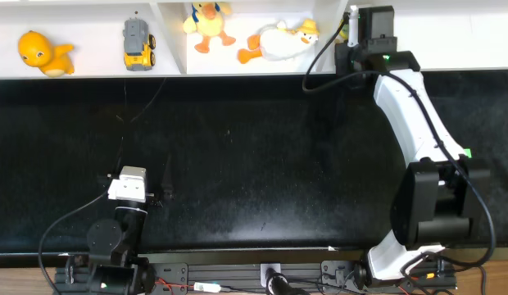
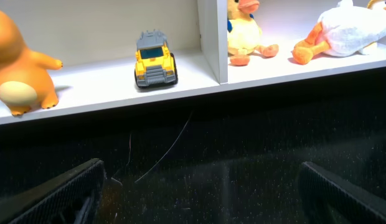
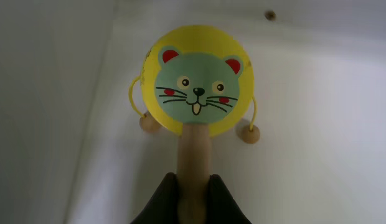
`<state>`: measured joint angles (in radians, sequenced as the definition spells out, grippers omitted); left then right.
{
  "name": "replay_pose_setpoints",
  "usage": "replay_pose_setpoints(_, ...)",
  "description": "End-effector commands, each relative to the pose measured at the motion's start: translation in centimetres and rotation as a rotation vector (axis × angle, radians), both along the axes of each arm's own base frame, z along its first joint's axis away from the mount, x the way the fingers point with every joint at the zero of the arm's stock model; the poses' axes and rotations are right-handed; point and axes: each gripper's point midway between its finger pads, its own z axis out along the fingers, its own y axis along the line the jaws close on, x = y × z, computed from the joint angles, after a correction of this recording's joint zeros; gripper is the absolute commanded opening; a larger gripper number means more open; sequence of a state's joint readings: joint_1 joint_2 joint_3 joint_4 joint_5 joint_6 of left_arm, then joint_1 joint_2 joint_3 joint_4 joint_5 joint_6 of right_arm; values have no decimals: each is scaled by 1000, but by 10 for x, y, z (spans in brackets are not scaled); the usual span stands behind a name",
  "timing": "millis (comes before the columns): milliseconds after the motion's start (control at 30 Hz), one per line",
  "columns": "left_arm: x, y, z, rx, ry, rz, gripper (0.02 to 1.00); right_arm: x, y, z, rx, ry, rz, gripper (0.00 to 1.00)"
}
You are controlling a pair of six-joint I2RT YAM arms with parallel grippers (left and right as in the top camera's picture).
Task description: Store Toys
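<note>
Right gripper (image 3: 193, 182) clenches the rattle drum (image 3: 198, 90) by its wooden handle inside a white shelf (image 3: 317, 124) compartment. Left gripper (image 2: 202, 186) rests released over the black table (image 2: 243, 155), facing the shelved truck (image 2: 155, 60) and duck (image 2: 246, 31). From above, an orange toy (image 1: 45, 52) and goose (image 1: 278, 41) also sit stored; releasing the drum is probably not the last step.

The top camera is looking down on the black worktop (image 1: 254, 164) and white shelf (image 1: 90, 70). The left wrist camera is facing that shelf from low, sharing the yellow toy truck (image 2: 155, 59). The right wrist camera is looking closely at a cat-faced rattle drum (image 3: 196, 93).
</note>
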<state>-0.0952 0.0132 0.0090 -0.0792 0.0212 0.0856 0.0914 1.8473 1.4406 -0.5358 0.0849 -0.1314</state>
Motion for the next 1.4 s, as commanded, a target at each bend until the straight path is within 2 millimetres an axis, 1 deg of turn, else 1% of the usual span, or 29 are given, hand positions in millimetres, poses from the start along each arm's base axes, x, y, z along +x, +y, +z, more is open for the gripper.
replay_pose_setpoints(33, 0, 0, 1, 15, -7, 0, 998, 11, 9, 7, 6, -29, -12, 312)
replay_pose_setpoints(100, 0, 0, 1, 15, -7, 0, 998, 8, 5, 5, 6, -17, -53, 437)
replay_pose_setpoints(167, 0, 0, 1, 15, -7, 0, 998, 4, 4, 5, 6, -2, -55, 461)
replay_pose_setpoints(233, 0, 0, 1, 15, -7, 0, 998, -4, 4, 7, 3, 17, -54, 535)
replay_pose_setpoints(300, 0, 0, 1, 15, -7, 0, 998, -15, 4, 10, -1, 33, -51, 570)
replay_pose_setpoints(333, 0, 0, 1, 15, -7, 0, 996, -23, 4, 12, -2, 40, -48, 579)
replay_pose_setpoints(367, 0, 0, 1, 15, -7, 0, 998, -31, 4, 12, -3, 46, -45, 610)
replay_pose_setpoints(400, 0, 0, 1, 15, -7, 0, 998, -42, 4, 12, -6, 52, -41, 636)
replay_pose_setpoints(433, 0, 0, 1, 15, -7, 0, 998, -53, 3, 11, -6, 58, -41, 641)
replay_pose_setpoints(500, 0, 0, 1, 15, -7, 0, 998, -79, -1, 8, -8, 70, -43, 665)
replay_pose_setpoints(533, 0, 0, 1, 15, -7, 0, 996, -96, -4, 6, -12, 74, -45, 693)
replay_pose_setpoints(567, 0, 0, 1, 15, -7, 0, 998, -109, -7, 6, -16, 76, -49, 759)
replay_pose_setpoints(633, 0, 0, 1, 15, -7, 0, 998, -146, -14, 6, -28, 80, -57, 998)
replay_pose_setpoints(667, 0, 0, 1, 15, -7, 0, 998, -160, -16, 5, -29, 86, -57, 998)
replay_pose_setpoints(700, 0, 0, 1, 15, -7, 0, 998, -187, -19, 5, -30, 99, -56, 996)
replay_pose_setpoints(833, 0, 0, 1, 15, -7, 0, 998, -239, -25, 7, -35, 133, -56, 996)
replay_pose_setpoints(867, 0, 0, 1, 15, -7, 0, 996, -249, -26, 9, -36, 141, -56, 996)
replay_pose_setpoints(933, 0, 0, 1, 15, -7, 0, 998, -261, -28, 11, -37, 150, -56, 996)
replay_pose_setpoints(1033, 0, 0, 1, 15, -7, 0, 998, -269, -29, 15, -37, 147, -56, 996)
replay_pose_setpoints(1267, 0, 0, 1, 15, -7, 0, 996, -268, -28, 17, -30, 134, -55, 996)
replay_pose_setpoints(1300, 0, 0, 1, 15, -7, 0, 996, -259, -36, 16, -30, 123, -91, 996)
replay_pose_setpoints(1400, 0, 0, 1, 15, -7, 0, 998, -258, -50, 14, -42, 131, -129, 996)
